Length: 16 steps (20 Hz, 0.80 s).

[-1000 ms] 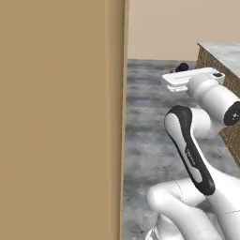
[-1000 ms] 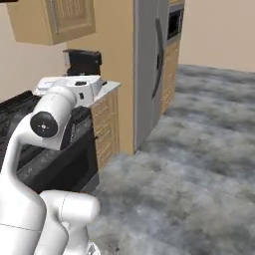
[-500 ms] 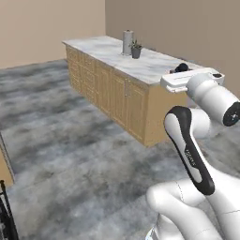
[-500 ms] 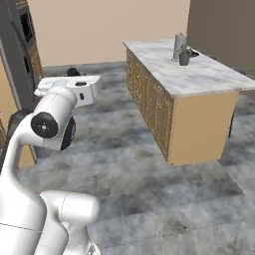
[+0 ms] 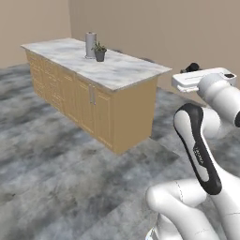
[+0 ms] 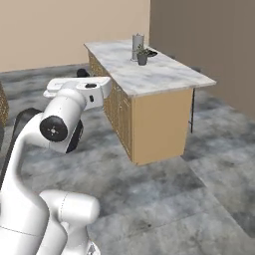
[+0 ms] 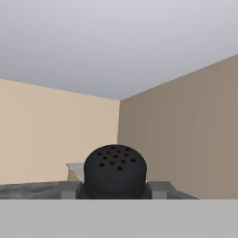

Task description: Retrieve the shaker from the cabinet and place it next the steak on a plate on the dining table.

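I have the shaker (image 7: 115, 171) clamped between my fingers, my gripper (image 7: 115, 186) closed on its dark body so that its domed, perforated top points up toward the camera on my hand; holding it upright this way should keep whatever is inside from spilling while the base carries me across the kitchen. In the hand view the room's tan walls and pale ceiling stand behind the shaker, with a sliver of marble low to the left of it. My arm is folded in close above the base, hand raised and level, which I judge is a carrying posture: the load stays over the base and clear of furniture. Ahead of me stands the dining table (image 5: 122, 70), its veined marble top on a tan panelled base, well apart from my hand. Near its far end a grey cylinder (image 5: 90, 45) stands just beside a small potted plant (image 5: 100, 52), and in the right base view a dark flat shape (image 6: 151, 53) lies behind the plant, possibly the plate; I cannot make out the steak. There is small lettering on my dark forearm band (image 5: 199, 154), too small to read, and no other writing or label that I can find.
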### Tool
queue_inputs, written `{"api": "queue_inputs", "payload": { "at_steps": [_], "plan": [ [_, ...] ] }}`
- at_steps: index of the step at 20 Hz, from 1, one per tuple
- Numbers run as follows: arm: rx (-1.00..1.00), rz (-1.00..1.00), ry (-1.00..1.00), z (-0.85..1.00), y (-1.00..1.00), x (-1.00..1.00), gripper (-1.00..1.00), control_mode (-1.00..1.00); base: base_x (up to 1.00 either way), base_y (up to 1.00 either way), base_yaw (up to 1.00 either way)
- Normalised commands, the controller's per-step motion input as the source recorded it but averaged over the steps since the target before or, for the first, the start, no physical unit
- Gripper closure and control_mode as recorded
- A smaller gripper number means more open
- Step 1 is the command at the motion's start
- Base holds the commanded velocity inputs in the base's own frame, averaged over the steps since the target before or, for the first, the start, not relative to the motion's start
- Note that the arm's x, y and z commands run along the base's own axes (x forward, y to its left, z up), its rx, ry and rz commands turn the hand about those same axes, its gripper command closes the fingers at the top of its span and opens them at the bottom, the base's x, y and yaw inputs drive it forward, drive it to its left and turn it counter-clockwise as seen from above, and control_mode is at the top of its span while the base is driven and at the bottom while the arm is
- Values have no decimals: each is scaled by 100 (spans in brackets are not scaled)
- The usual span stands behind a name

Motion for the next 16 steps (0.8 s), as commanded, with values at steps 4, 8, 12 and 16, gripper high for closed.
{"api": "queue_inputs", "payload": {
  "at_steps": [4,8,12,16],
  "plan": [
    [0,0,0,0,0,0,100,100,84,-100,28],
    [0,0,0,0,0,0,100,100,79,-100,27],
    [0,0,0,0,0,0,100,100,69,-100,28],
    [0,0,0,0,0,0,100,100,68,-100,29]
  ]
}}
